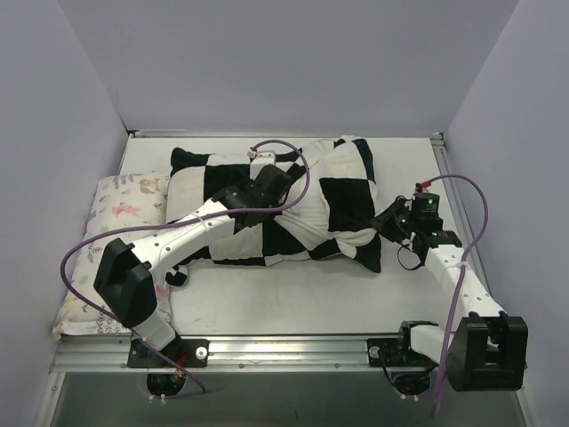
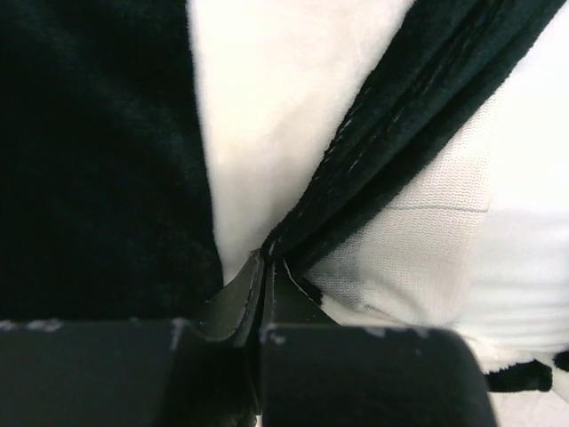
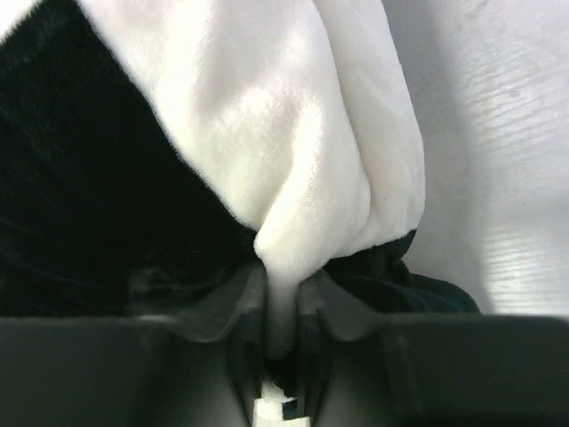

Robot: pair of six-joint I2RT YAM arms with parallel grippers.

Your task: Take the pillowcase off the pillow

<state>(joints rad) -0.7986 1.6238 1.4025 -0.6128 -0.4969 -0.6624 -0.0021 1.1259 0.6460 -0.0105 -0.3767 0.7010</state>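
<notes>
While both end effectors are on cloth, the large black-and-white checkerboard plush pillowcase (image 1: 342, 200) is noted lying across the pale tabletop (image 1: 293, 294), long axis left to right. The plump white pillow is judged mostly hidden inside.

Left end effector (image 2: 264, 267): closed on a black stitched edge near mid-length.

Right end effector (image 3: 283, 298): slightly open around a bunched white fold at the right end.

A pastel floral pillow (image 1: 124, 200) is seen just beside the left end, likely obstructing leftward travel.

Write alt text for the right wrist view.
The right gripper is slightly open around a bunched white fold of the pillowcase. Black fabric of the same cover fills the left, and the table shows on the right.
</notes>
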